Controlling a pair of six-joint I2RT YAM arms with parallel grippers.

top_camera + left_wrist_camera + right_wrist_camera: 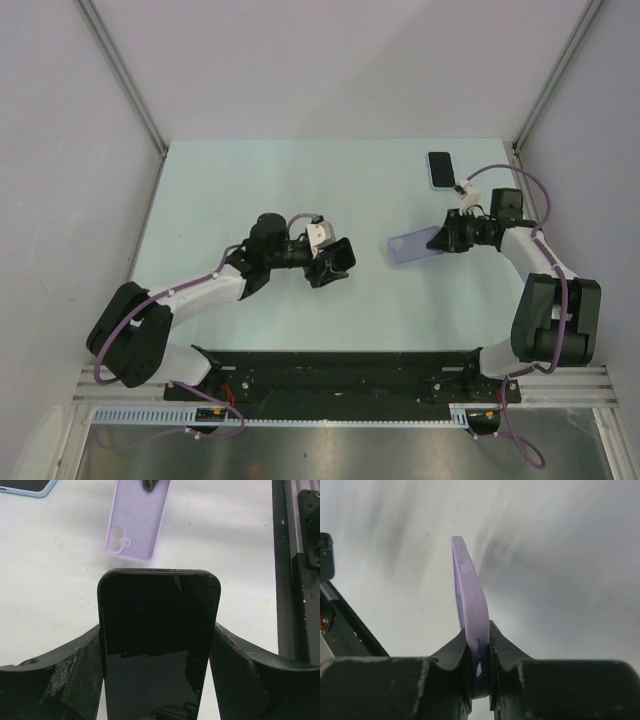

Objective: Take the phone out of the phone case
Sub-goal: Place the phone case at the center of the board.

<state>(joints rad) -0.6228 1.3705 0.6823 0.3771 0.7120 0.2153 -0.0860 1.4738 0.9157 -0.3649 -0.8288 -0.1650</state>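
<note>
**Fig.** Overhead view w/ both wrist views.

**(a)** Left gripper [159,627], just left of ctr in the overhead frame. Its fingers [75,675] stand wide apart and press on the two long edges of a bare black phone [159,647]. The phone's screen faces the wrist camera and its top end sticks out past the fingertips. The phone is out of its case.

**(b)** Right gripper [477,628], right of ctr in the overhead frame. Its fingers [502,647] are nearly closed, pinching one end of the lilac case [410,247]. The case is seen edge-on in the right wrist view, w/ side-button bumps near its far end. In the left wrist view it sits at top ctr, w/ the camera cut-out at its lower left. In that view pale table shows btwn case and phone, so they are apart.

**(c)** Second phone [439,170] in a pale blue case, lying flat on the table [250,190]. It is at upper right of the overhead frame, apart from both grippers.
</note>
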